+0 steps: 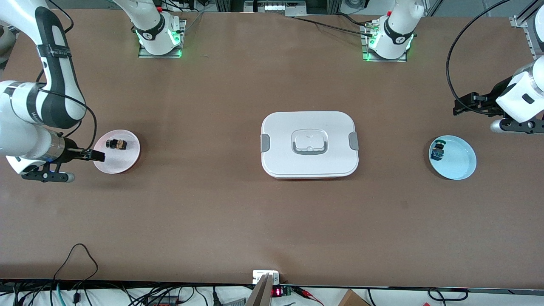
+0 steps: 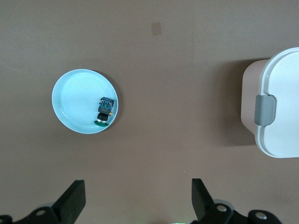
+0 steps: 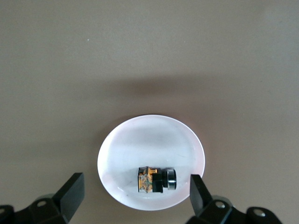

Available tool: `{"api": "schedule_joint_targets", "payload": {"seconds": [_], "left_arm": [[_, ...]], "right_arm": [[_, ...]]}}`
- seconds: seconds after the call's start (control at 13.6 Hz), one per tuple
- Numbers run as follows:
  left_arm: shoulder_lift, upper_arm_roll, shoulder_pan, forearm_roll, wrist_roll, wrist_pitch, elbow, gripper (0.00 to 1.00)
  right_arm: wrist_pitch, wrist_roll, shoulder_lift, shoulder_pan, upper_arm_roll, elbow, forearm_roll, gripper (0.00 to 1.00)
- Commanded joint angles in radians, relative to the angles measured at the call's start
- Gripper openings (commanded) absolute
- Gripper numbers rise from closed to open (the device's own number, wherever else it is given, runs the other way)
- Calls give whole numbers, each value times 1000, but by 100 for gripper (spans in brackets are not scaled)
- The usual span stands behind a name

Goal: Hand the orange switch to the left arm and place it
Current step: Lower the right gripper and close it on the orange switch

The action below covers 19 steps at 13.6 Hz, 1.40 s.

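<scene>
Lying on its side in a pale pink plate [image 1: 127, 163], the orange switch [image 1: 117, 144] sits near the counter's edge at the right arm's end, in the front view. The right gripper [image 1: 97, 156] hangs over that plate's rim, and the front view does not settle how its fingers stand. The box [image 1: 309, 144], white, rounded and lidded with grey side clips, stands at the middle of the brown counter [image 1: 212, 212]. A light blue plate [image 1: 461, 163] holding a blue and green part [image 1: 437, 151] lies near the edge at the left arm's end, with the left gripper [image 1: 461, 106] above the counter farther from the camera than that plate.

From the left wrist view, both fingers [image 2: 72, 198] spread wide with nothing between them; the glossy blue plate [image 2: 70, 105] and one clipped end of the box [image 2: 280, 107] show below.

From the right wrist view, the fingers [image 3: 72, 191] are likewise wide apart and empty, poised over the pink plate [image 3: 149, 140]. The switch [image 3: 155, 179] there shows a black round cap and a blocky orange body. It looks light, rigid and hard-shelled, likely to skid on the smooth plate, so pinching across the flat sides of the block seems safer than gripping the round cap.
</scene>
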Motion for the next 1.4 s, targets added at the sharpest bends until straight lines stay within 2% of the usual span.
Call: {"api": "schedule_joint_targets", "payload": {"seconds": [0.0, 0.29, 0.52, 0.74, 1.32], "left_arm": [[7, -1, -1, -11, -2, -15, 17, 100], [5, -1, -1, -13, 1, -17, 17, 100], [4, -1, -1, -13, 0, -17, 19, 100], [3, -1, -1, -13, 3, -17, 19, 100], [-1, -11, -1, -13, -5, -17, 20, 100]], "right_arm": [[107, -12, -25, -2, 5, -115, -12, 100], [228, -16, -34, -10, 5, -233, -60, 100], [233, -18, -34, -17, 4, -250, -64, 100], [257, -16, -34, -22, 4, -282, -138, 100], [280, 3, -22, -37, 5, -319, -129, 100]]}}
